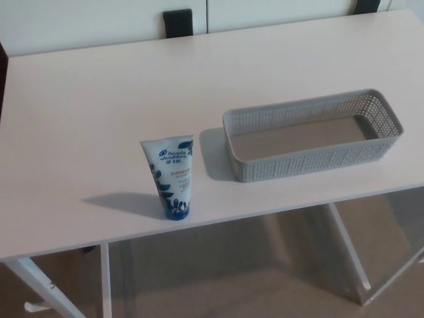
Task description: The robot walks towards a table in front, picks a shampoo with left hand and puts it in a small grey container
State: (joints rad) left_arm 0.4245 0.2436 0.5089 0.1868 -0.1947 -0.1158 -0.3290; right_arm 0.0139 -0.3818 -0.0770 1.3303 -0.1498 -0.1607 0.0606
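A white shampoo tube (pixel 171 175) with blue print stands upright on its blue cap near the front edge of the white table (pixel 99 99). To its right, a little further back, lies a long grey perforated container (pixel 311 134), and nothing shows inside it. Neither of my hands nor any arm shows in the head view.
White table legs (pixel 40 291) and a brace run under the tabletop over a beige floor. A black object (pixel 177 21) stands behind the table's far edge against a white wall.
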